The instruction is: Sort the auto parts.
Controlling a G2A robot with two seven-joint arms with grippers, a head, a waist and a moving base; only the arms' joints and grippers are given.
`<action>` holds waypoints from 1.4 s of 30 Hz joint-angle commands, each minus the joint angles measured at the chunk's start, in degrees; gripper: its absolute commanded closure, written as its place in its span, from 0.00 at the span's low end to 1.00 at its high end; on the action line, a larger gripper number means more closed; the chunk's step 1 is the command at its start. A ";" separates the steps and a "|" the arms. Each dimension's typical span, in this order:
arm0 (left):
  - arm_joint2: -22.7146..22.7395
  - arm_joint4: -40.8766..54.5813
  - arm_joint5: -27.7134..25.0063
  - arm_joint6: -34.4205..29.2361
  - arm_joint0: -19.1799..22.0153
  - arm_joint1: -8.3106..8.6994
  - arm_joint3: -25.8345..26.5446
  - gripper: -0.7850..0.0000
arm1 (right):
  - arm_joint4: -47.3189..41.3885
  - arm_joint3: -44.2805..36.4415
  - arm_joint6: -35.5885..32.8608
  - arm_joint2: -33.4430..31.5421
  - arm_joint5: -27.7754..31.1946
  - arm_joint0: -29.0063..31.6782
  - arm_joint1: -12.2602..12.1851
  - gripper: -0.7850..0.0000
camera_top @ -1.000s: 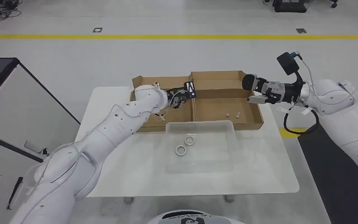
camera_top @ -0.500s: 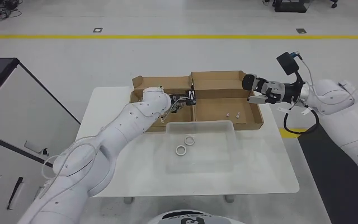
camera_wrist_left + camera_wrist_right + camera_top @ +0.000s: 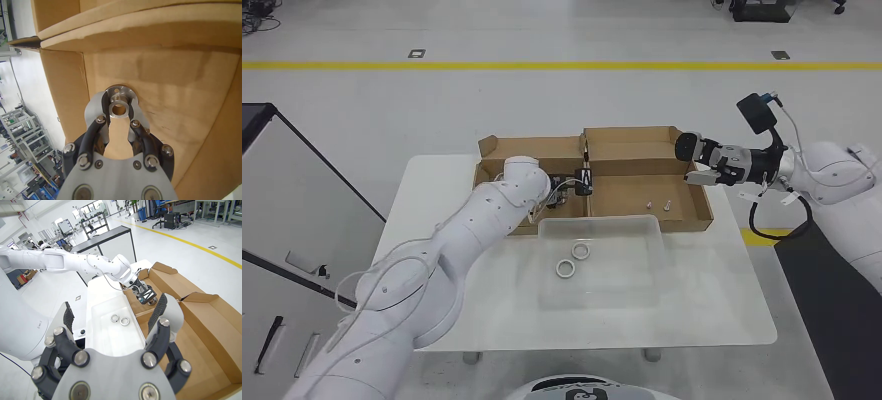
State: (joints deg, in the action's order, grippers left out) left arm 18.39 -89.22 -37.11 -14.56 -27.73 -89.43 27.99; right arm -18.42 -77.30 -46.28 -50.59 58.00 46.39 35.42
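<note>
The left arm (image 3: pixel 482 215) has slid toward the divider of the brown cardboard box (image 3: pixel 642 131), and the left end effector (image 3: pixel 118 102) is clamped on the silver flanged metal bushing (image 3: pixel 121 91), flange-down at the left compartment's floor, bore axis along the fingers; the right end effector (image 3: pixel 115 301), spread, hangs well apart.

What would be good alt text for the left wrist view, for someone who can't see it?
The fingers of the left gripper clamp a flanged metal bushing by its hollow neck, inside a cardboard box. Brown box walls rise around it.
</note>
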 commanded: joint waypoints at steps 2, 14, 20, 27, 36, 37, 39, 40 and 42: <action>0.04 -0.03 -0.32 0.14 0.16 -0.61 -1.09 0.40 | 0.00 0.00 0.00 0.00 0.00 0.00 0.00 0.00; 1.06 -0.87 1.99 3.53 1.86 -2.09 -4.12 0.00 | 0.00 0.00 0.00 0.00 0.00 0.00 0.00 0.00; 2.27 -1.28 1.13 5.51 4.18 -1.79 -2.19 0.00 | 0.00 0.00 0.00 0.00 0.00 0.00 0.00 0.00; 4.26 -2.50 -2.65 5.49 6.11 0.35 2.34 0.00 | 0.00 0.00 0.00 0.00 0.00 0.00 0.00 0.00; 10.24 -1.62 -9.27 -0.61 2.56 6.27 16.40 0.00 | 0.00 0.00 0.00 0.00 0.00 0.00 0.00 0.00; 11.42 -1.17 -9.61 -1.82 1.64 7.11 18.78 0.00 | 0.00 0.00 0.00 0.00 0.00 0.00 0.00 0.00; 13.89 -0.48 -10.50 -4.95 -0.57 8.86 24.36 0.00 | 0.00 0.00 0.00 0.00 0.00 0.00 0.00 0.00; 15.25 -0.11 -10.93 -6.75 -1.88 9.75 27.41 0.00 | 0.00 0.00 0.00 0.00 0.00 0.00 0.00 0.00; 18.14 0.73 -11.87 -10.66 -4.86 11.50 33.74 0.00 | 0.00 0.00 0.00 0.00 0.00 0.00 0.00 0.00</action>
State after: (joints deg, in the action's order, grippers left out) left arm 35.24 -88.79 -48.58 -23.31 -31.17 -78.69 58.36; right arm -18.42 -77.30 -46.28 -50.59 58.00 46.39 35.42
